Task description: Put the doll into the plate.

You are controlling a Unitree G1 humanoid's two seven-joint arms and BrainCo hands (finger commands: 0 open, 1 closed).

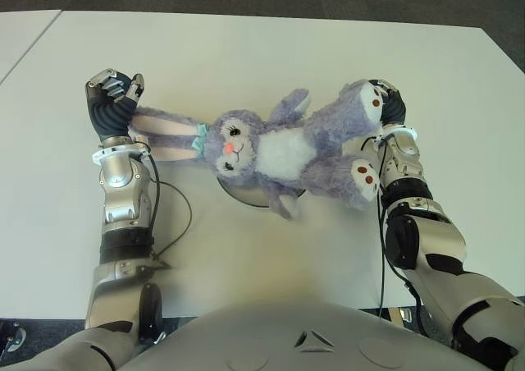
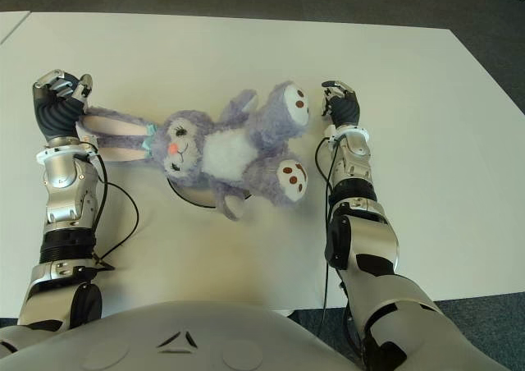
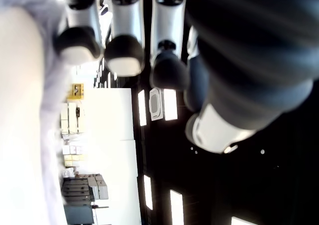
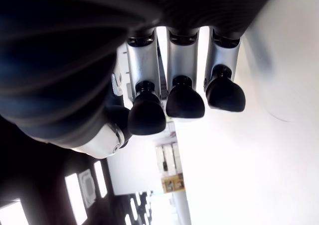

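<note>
Left eye view: the doll (image 1: 279, 153) is shown at frame centre over the mostly hidden plate (image 1: 239, 195), the left hand (image 1: 113, 104) curled empty by its ears at upper left, the right hand (image 1: 390, 100) curled empty beside a foot; release is judged done.

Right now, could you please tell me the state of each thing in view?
doll: lying on its back across the plate, ears at the left hand, feet toward the right.
plate: mostly covered by the doll.
left hand: curled by the doll's ears.
right hand: curled, empty, beside a foot.
</note>
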